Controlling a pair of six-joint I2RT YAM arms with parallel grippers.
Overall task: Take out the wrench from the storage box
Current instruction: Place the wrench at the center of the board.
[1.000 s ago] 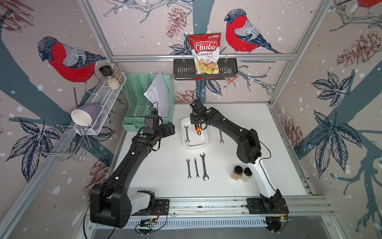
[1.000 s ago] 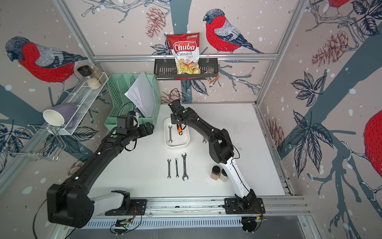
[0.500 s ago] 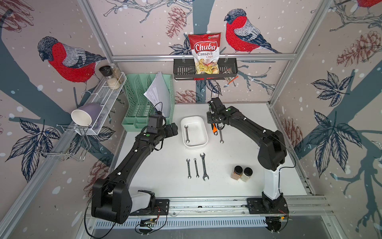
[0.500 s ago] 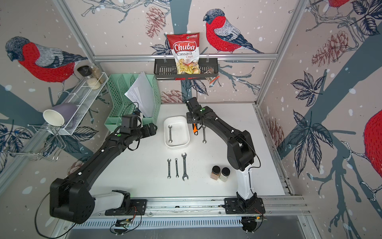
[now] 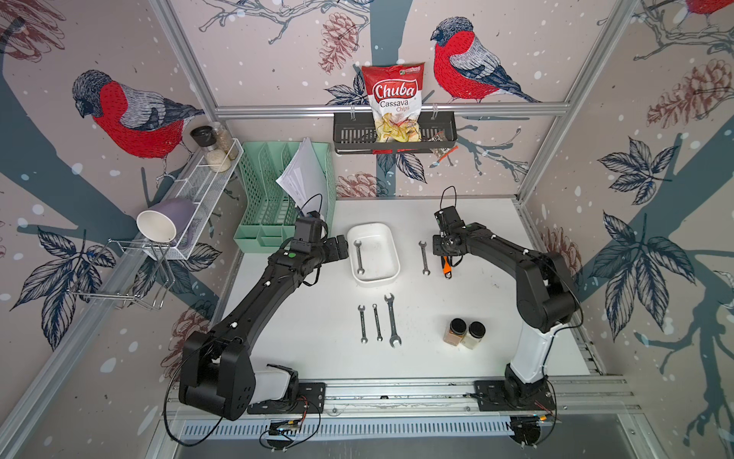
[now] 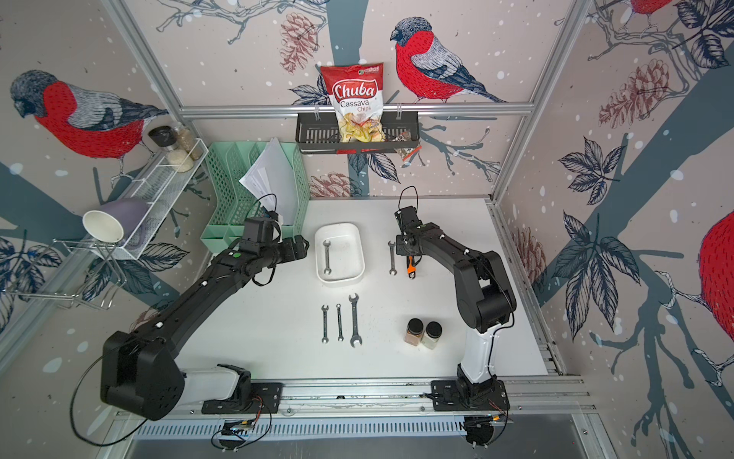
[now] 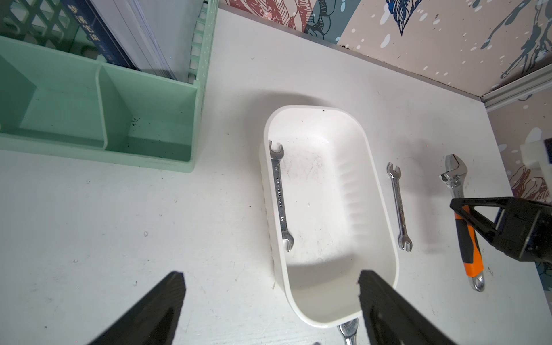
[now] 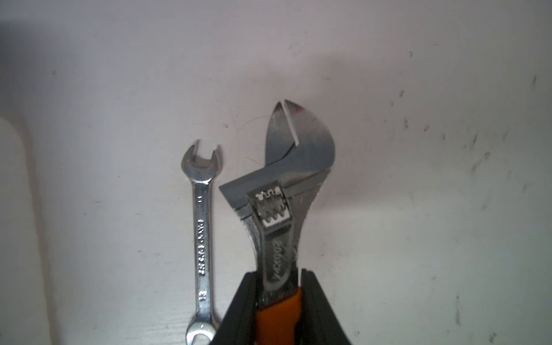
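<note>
Both top views are bright and evenly lit from above, with soft shadows under my arms on the white table (image 5: 310,337), though the wide lens bows the frame posts (image 5: 184,59) near the edges. My left wrist view is crisp, apart from my left pincer (image 7: 271,279), which is blurred up close. My right wrist view is dimmer and grainy, with a soft grey shadow around the adjustable wrench (image 8: 298,155).

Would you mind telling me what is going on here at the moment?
The right gripper is shut on an orange-handled adjustable wrench, outside the storage box, next to a small wrench lying on the table. The left gripper is open at the box's opposite side, holding nothing. One open-end wrench lies inside the box, and three wrenches lie in a row nearer the robot.
</note>
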